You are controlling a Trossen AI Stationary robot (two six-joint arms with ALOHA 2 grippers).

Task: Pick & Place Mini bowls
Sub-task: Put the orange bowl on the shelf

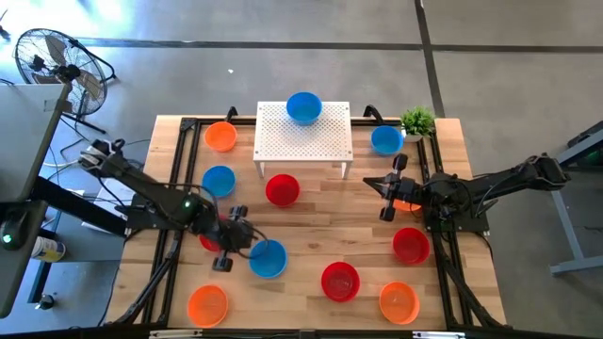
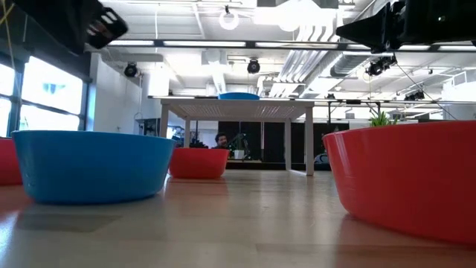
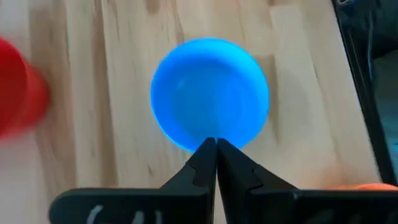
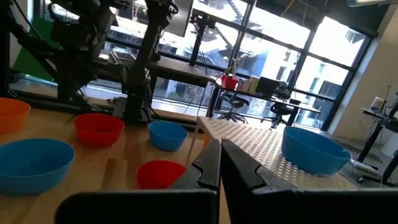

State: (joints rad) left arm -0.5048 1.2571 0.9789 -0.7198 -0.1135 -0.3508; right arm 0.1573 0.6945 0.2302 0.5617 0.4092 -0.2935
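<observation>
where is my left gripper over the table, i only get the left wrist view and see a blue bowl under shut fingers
Observer: The left gripper sits at the table's front left, its tips well above that blue bowl.
Operator: anything on the white stand
Observer: Yes, another blue bowl sits on the white perforated stand, at its back edge.
Operator: and the right arm
Observer: The right gripper is shut, empty, over the table's right side, pointing toward the stand.

Industrial lab or workshop: concrete floor, exposed ceiling ducts, floor fan, office chairs.
</observation>
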